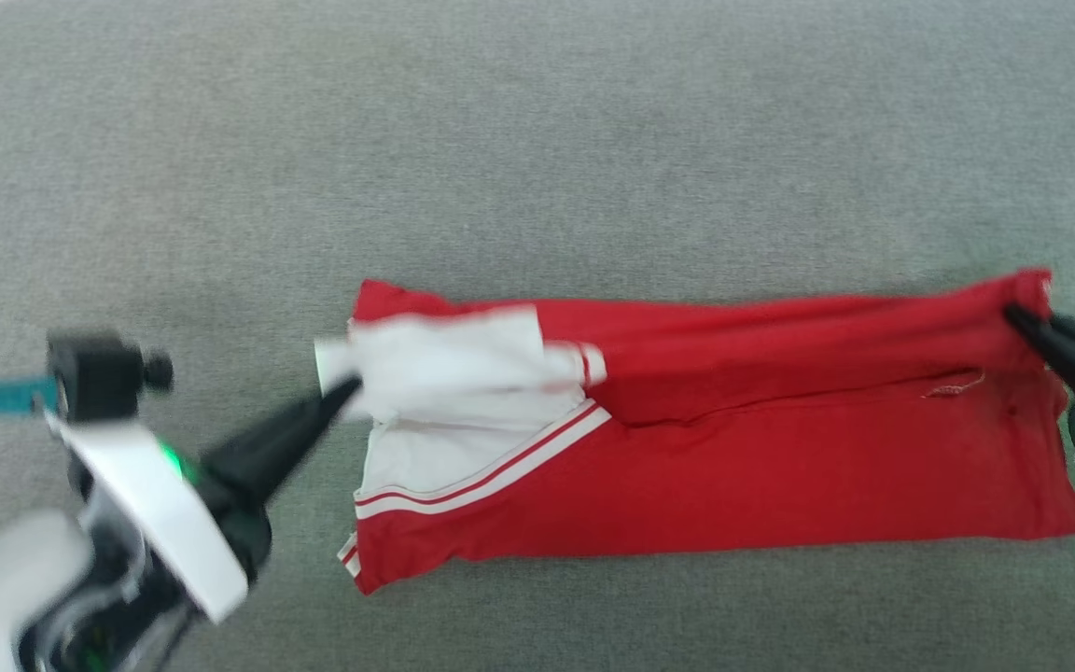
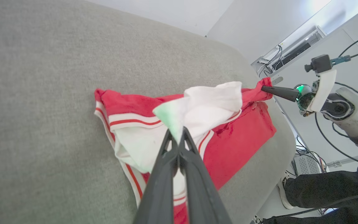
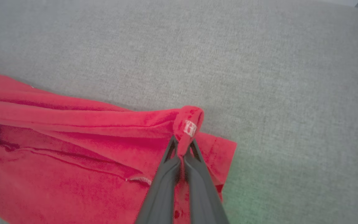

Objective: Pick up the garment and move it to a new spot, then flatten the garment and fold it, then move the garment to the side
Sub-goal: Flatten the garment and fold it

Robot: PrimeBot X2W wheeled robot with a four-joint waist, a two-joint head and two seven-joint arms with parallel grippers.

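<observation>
The garment (image 1: 733,457), a red shirt with white sleeves and red-and-white striped trim, lies folded lengthwise across the grey surface. My left gripper (image 1: 348,387) is shut on a white sleeve at the garment's left end; in the left wrist view the sleeve (image 2: 204,105) rises pinched between the fingers of my left gripper (image 2: 176,137). My right gripper (image 1: 1013,315) is shut on the red corner at the garment's right end, and in the right wrist view my right gripper (image 3: 183,146) pinches a bunched red hem (image 3: 189,124). Both held ends are lifted slightly. The lettering is hidden.
The grey fabric surface (image 1: 537,140) spreads wide behind and in front of the garment. In the left wrist view its rounded edge (image 2: 278,130) drops to a floor with cables, equipment (image 2: 306,165) and a person's dark-clothed leg (image 2: 325,186).
</observation>
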